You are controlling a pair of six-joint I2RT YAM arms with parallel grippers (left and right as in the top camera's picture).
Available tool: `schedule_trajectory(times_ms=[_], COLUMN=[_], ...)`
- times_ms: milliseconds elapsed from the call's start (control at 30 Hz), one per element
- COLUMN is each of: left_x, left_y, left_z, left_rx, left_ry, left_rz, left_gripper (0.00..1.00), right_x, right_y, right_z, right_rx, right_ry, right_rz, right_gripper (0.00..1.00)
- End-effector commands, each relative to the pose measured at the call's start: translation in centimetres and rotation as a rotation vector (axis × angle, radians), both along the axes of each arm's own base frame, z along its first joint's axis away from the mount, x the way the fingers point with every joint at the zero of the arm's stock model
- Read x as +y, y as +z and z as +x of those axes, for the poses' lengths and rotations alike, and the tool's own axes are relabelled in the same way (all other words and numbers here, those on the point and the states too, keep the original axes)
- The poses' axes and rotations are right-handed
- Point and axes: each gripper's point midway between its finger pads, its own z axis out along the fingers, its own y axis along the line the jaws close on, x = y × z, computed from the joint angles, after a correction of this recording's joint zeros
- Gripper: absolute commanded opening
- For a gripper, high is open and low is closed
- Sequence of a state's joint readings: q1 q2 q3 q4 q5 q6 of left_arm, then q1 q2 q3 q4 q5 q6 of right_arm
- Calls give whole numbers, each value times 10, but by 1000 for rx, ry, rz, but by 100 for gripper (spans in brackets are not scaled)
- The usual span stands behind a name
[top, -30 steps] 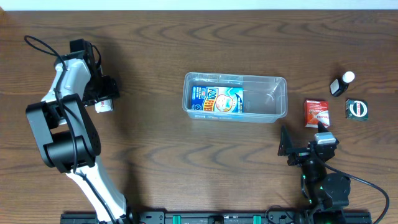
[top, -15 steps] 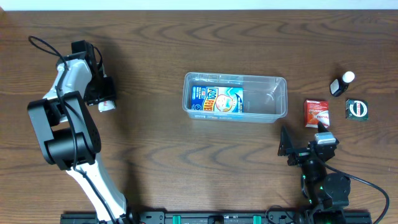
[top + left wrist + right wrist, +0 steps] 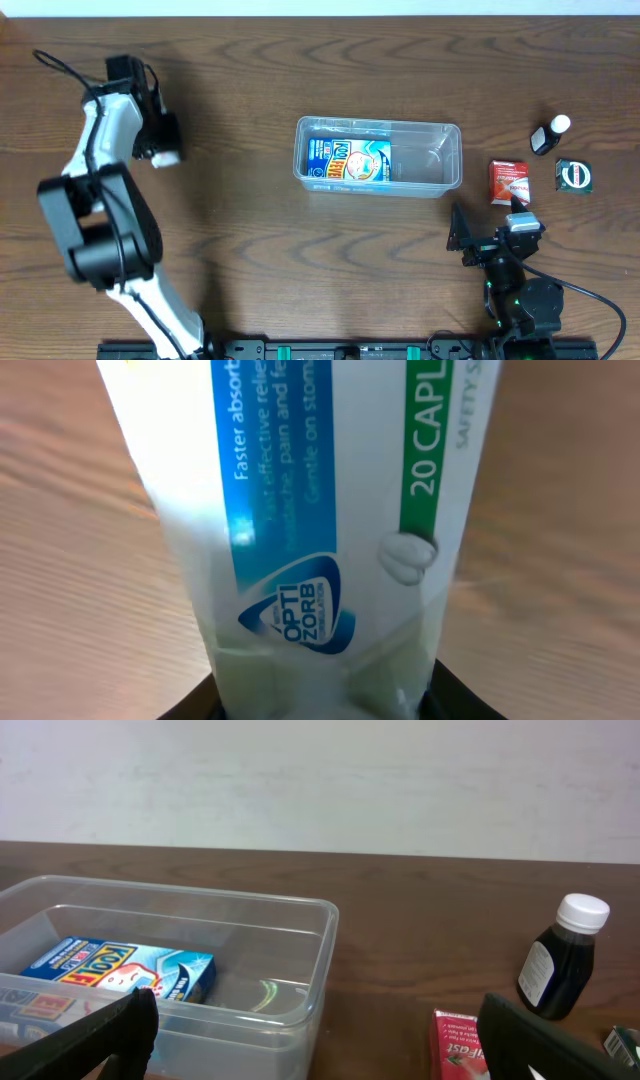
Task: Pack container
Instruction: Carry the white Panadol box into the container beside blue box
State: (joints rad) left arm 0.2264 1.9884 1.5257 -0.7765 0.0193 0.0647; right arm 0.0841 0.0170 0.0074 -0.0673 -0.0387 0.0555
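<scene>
The clear plastic container [image 3: 440,160] stands mid-table with a blue box [image 3: 348,160] lying in its left half; it also shows in the right wrist view [image 3: 300,950], with the blue box [image 3: 130,970] inside. My left gripper [image 3: 160,150] is at the far left, shut on a white medicine box [image 3: 310,510] with blue and green print, which fills the left wrist view. My right gripper [image 3: 320,1040] is open and empty, near the front right, in front of the container's right end.
A red box [image 3: 509,181] lies right of the container, also in the right wrist view [image 3: 460,1045]. A small dark bottle with a white cap [image 3: 549,134] and a green-and-black round-logo packet [image 3: 573,176] sit at the far right.
My left gripper has lifted and shifted slightly toward the back with the white medicine box. The right arm has not moved.
</scene>
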Motion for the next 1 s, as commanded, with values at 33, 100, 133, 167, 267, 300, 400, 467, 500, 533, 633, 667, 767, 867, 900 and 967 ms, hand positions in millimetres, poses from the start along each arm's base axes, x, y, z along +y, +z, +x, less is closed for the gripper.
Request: schedule_trajectory(times_ms=[33,100,133,167,267,300,400,467,500,533,633,667,767,867,900,967], left_x=[-34,-65,-84,-105,-169,-190,-241,-271,-283,-297,-328,-336,-353,-358,-358,-357], left_y=[95,128,142,155,186,193,199,195,191,187,173,168,145,121,111,91], left_z=[20,24,25,24,14,9,-6,-17,-22,-29,-43,-47,-59,-64,-64,-64], left_rx=[-235,-327,-369,-411,-521,-547,-585,-581,-575,-569,-543,-530,-469,-394,-361,-301], left_ry=[-223,-380,-483,-589,-879,-962,-1137,-1244,-1287,-1340,-1462,-1500,-1620,-1664,-1667,-1672], left_rz=[98,132,135,134,138,145,145,141,137,134,127,127,132,118,109,92], left_gripper=[41,41,41,41,42,42,42,42,42,42,42,43,43,43,43,43], right_x=[-1,-1,-1,-1,-1,-1,-1,-1,-1,-1,-1,-1,-1,-1,-1,-1], right_y=[-1,-1,-1,-1,-1,-1,-1,-1,-1,-1,-1,-1,-1,-1,-1,-1], right_z=[0,0,0,0,0,0,0,0,0,0,0,0,0,0,0,0], right_rx=[1,1,1,1,1,1,1,1,1,1,1,1,1,1,1,1], right_ry=[0,0,0,0,0,0,0,0,0,0,0,0,0,0,0,0], right_rz=[-11,-11,-11,-11,-11,-11,-11,-11,-11,-11,-11,-11,-11,-11,-11,-11], right_gripper=[99,99,99,99,99,99,99,99,99,99,99,99,99,99,99,99])
